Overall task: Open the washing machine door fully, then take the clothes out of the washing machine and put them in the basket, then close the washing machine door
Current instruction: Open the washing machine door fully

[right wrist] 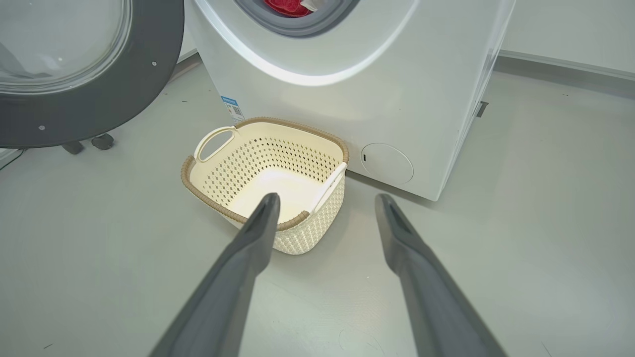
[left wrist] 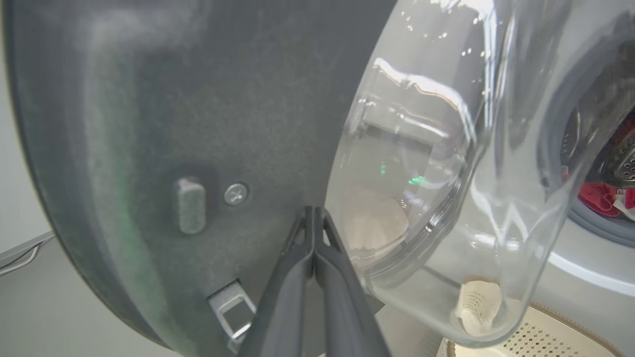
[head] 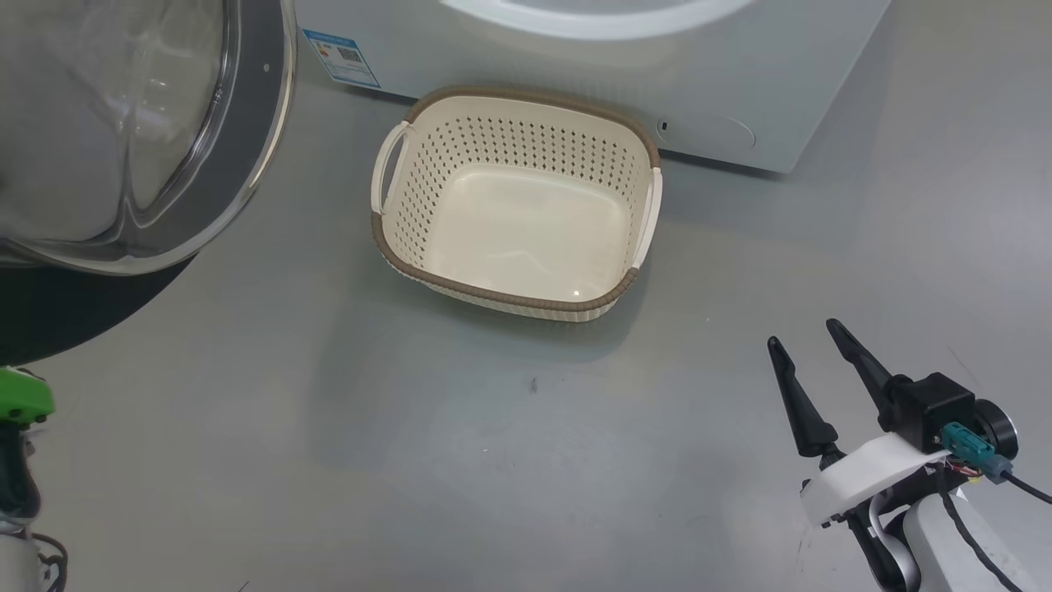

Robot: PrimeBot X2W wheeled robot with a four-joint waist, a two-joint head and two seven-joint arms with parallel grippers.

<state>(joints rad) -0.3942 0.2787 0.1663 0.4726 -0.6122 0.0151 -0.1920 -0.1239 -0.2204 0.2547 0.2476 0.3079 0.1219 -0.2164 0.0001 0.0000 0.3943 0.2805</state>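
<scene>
So, the door (left wrist: 163,99) is swung out on the left, and the left gripper (left wrist: 313,218), pinched fully together, is set against its dark inner face beside the glass (left wrist: 421,163). The right gripper (head: 802,332) is spread wide, empty. The clothes (right wrist: 290,6) are seen inside the washing machine (right wrist: 397,74), above the basket (head: 509,140), likely nearer the right arm.

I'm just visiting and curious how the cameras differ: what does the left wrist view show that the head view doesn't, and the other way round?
Left wrist view, not head view: red clothes in the drum, and the shut left pincer at the dark inner side of the door. Head view, not left wrist view: the open right pincer, holding nothing, and a blue label. Both: the open door, the machine and the basket.
</scene>
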